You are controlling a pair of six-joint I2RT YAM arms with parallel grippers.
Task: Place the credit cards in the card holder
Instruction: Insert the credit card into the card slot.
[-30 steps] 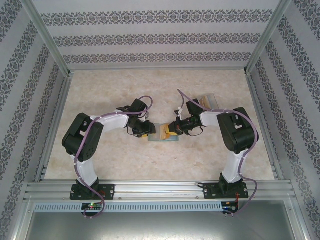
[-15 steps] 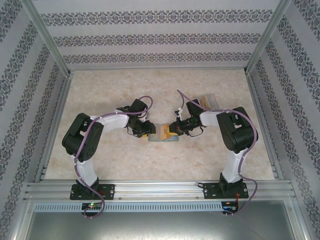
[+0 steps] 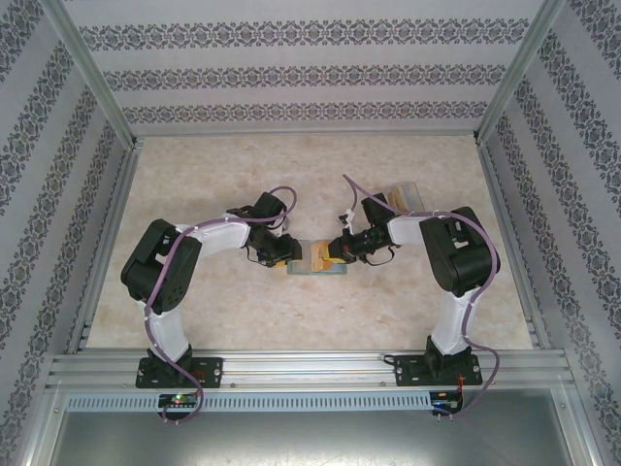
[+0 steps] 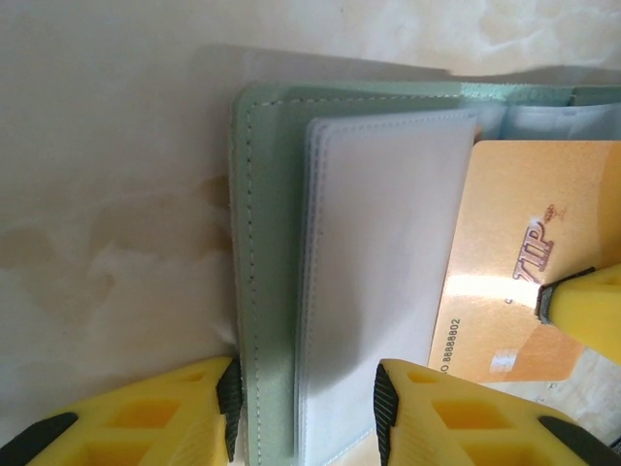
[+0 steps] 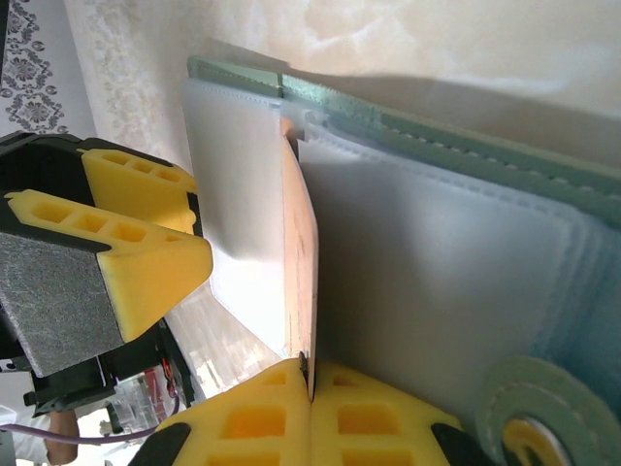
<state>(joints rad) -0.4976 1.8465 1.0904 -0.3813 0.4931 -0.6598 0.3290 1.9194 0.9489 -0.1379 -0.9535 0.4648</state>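
Bright, even light; soft shadows; wrist views blur up close.

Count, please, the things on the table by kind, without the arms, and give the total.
Credit cards: at least 2
Open card holder: 1
Clear plastic case: 1
Total: at least 4

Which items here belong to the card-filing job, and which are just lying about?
In use:
- orange-yellow plastic credit card, pinched by the right pincer
- open grey-green folding card holder, straddled by the left pincer
- clear plastic case with more cards, back right of the table

Lying about:
- nothing
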